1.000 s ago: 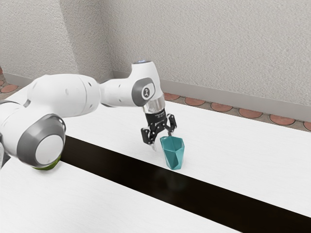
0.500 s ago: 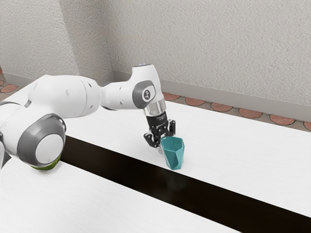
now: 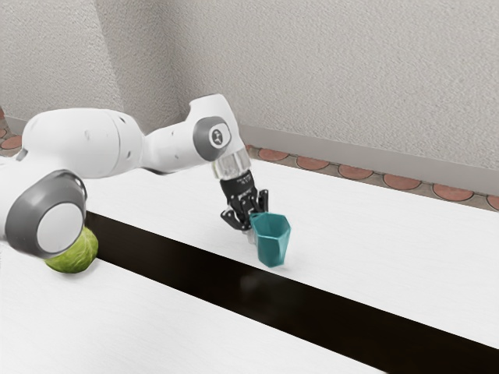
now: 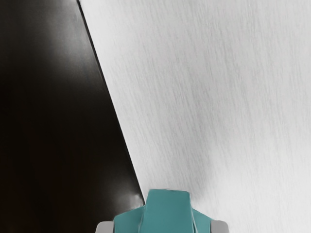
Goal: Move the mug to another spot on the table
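Mug [image 3: 271,238]: you see one, teal, near the dark strip [image 3: 179,261].
Gripper [image 3: 253,228]: one, squeezed tight on the mug's wall.
Green ball [image 3: 72,252]: one, right by the arm [image 3: 86,152].

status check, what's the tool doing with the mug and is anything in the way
Tool shut on teal mug at its rim. Mug beside the dark strip on the white table. Green ball sits apart, by the arm's elbow, not in the way.

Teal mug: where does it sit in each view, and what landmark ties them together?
Exterior view: teal mug near centre, at the gripper, just beyond the black strip.
Wrist view: teal mug close under the hand, beside that strip's edge.
Shared landmark: the black strip.
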Robot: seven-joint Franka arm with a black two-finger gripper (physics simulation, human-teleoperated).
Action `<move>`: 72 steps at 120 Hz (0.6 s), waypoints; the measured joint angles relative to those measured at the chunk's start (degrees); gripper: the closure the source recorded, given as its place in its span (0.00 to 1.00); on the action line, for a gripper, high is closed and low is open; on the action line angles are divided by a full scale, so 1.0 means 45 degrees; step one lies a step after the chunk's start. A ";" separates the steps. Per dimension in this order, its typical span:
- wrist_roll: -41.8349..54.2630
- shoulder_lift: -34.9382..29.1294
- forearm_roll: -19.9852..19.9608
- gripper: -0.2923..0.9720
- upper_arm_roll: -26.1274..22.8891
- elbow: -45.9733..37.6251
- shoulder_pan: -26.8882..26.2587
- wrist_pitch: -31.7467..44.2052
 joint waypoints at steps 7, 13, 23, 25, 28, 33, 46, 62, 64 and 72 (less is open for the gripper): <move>-0.0004 -0.0570 -0.0170 0.70 0.0316 -0.0781 0.0020 -0.0112; -0.0002 -0.1050 -0.0290 0.71 0.0519 -0.1346 0.0056 -0.0175; 0.0057 -0.2016 -0.0615 0.74 0.0953 -0.2617 0.0070 -0.0127; 0.0077 -0.2201 -0.0663 0.75 0.1044 -0.2880 0.0057 -0.0088; 0.0114 -0.2455 -0.0724 0.75 0.1176 -0.3275 0.0034 -0.0005; 0.0181 -0.2896 -0.0801 0.75 0.1375 -0.3899 0.0031 0.0133; 0.0383 -0.3693 -0.0918 0.77 0.1972 -0.5162 0.0042 0.0548; 0.0639 -0.3902 -0.1102 0.80 0.2565 -0.5967 0.0086 0.1047; 0.0670 -0.3901 -0.1130 0.80 0.2591 -0.6027 0.0089 0.1107; 0.0798 -0.3898 -0.1287 0.81 0.2794 -0.6330 0.0080 0.1335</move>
